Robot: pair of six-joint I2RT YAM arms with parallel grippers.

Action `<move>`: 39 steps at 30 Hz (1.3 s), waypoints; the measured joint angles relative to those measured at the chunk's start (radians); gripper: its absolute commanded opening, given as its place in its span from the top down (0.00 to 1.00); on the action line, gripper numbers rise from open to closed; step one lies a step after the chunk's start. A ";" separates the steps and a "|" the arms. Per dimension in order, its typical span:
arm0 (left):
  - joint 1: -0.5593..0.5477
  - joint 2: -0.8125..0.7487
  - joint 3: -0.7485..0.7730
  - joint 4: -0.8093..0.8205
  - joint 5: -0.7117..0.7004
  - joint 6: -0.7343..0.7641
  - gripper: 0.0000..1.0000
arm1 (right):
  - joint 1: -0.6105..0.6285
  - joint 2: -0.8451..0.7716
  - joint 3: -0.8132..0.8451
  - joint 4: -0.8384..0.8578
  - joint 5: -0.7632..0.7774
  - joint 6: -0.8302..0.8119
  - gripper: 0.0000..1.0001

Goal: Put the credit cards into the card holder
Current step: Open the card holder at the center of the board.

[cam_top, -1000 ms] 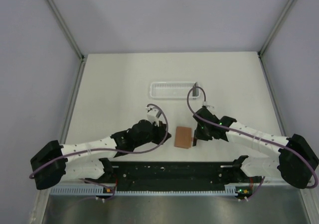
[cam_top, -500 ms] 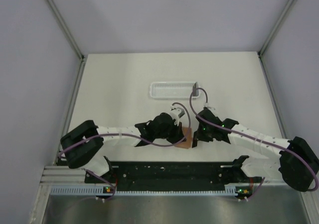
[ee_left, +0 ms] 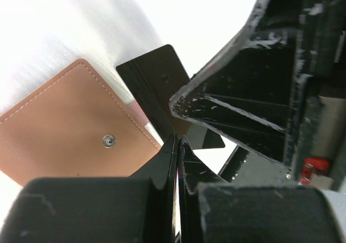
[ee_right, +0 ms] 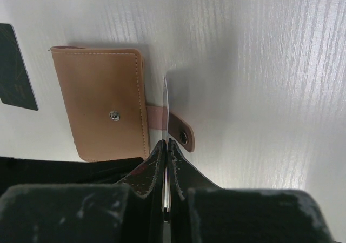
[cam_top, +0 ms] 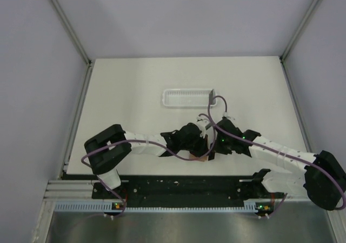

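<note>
Left of right pincer (ee_right: 165, 146), card holder (ee_right: 100, 102) lies folded, no card in yet. It pinches one card (ee_right: 165, 100) edge-on; left pincer (ee_left: 177, 148) closed, looks empty; other card (ee_right: 13, 65) loose.

You are in a robotics lab test cell, not a home or a shop. Plain grey panels (cam_top: 178, 16) set in aluminium frame posts (cam_top: 67, 24) close off the space beyond and to either side of your left gripper (cam_top: 201, 147) and right gripper (cam_top: 212, 150). Under the grippers lies a bare white surface (cam_top: 124, 92). Behind them, the left arm (cam_top: 143, 146) and right arm (cam_top: 275, 154), trailing purple cables (cam_top: 208, 110), are bolted to a black base plate (cam_top: 184, 186). A slotted cable duct (cam_top: 162, 206) runs along its near edge.
</note>
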 measured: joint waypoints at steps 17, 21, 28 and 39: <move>-0.046 0.106 0.136 -0.178 -0.187 0.074 1.00 | -0.006 -0.013 -0.015 0.015 -0.006 0.000 1.00; -0.052 0.107 0.168 -0.257 -0.255 0.100 1.00 | -0.006 -0.012 -0.023 0.028 -0.014 0.009 1.00; -0.055 0.103 0.188 -0.342 -0.341 0.130 1.00 | -0.006 -0.006 -0.027 0.045 -0.023 0.016 1.00; -0.053 0.014 0.152 -0.437 -0.435 0.147 1.00 | -0.006 0.010 -0.027 0.068 -0.034 0.019 1.00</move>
